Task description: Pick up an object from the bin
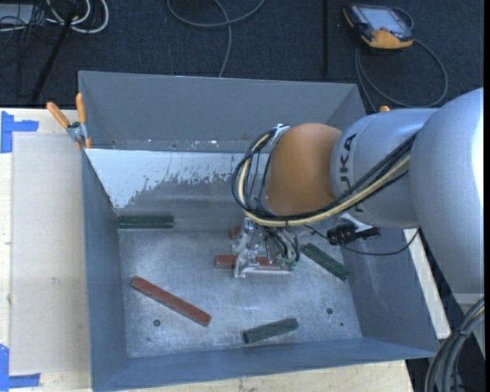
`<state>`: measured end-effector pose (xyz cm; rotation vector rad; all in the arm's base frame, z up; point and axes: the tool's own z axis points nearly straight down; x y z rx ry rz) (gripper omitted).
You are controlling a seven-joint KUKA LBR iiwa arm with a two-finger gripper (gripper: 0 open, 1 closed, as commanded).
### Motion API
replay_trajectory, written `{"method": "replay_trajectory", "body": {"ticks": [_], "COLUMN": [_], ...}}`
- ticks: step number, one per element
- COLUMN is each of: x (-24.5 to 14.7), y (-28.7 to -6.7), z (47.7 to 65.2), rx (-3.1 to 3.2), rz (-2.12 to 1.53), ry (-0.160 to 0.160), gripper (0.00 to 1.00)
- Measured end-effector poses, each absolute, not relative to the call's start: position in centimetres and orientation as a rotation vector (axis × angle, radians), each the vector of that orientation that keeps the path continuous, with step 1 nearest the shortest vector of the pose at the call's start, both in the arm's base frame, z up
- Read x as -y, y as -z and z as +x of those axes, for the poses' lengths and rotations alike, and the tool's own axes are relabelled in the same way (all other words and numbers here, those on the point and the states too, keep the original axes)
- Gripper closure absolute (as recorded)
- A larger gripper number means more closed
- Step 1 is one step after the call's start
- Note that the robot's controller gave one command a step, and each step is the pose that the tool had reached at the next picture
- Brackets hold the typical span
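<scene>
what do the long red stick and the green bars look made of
Long red-brown stick: flat, straight, matte; painted wood or plastic, cannot tell which. Dark green bars: same flat, matte look, probably the same material. Neither glints like the grey metal bin.

In the bin (100, 247), about mid-floor, the gripper (255, 268). Just left of it and partly beneath, a short bar (224, 261). Just right of it, a slanted bar (325, 262). Well left and behind, at the back wall's foot, another bar (145, 221). Left and in front, a long bar (170, 300). Straight in front, near the front wall, a fifth bar (269, 331).
</scene>
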<state>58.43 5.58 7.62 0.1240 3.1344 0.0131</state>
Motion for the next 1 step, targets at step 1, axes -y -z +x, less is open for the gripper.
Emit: {"method": "replay_trajectory", "body": {"ticks": [1], "x": [-5.68], "y": [-24.23], "z": [58.79], "rx": [-3.134], "rz": [0.010], "ry": [-0.001], "gripper": [1.00]}}
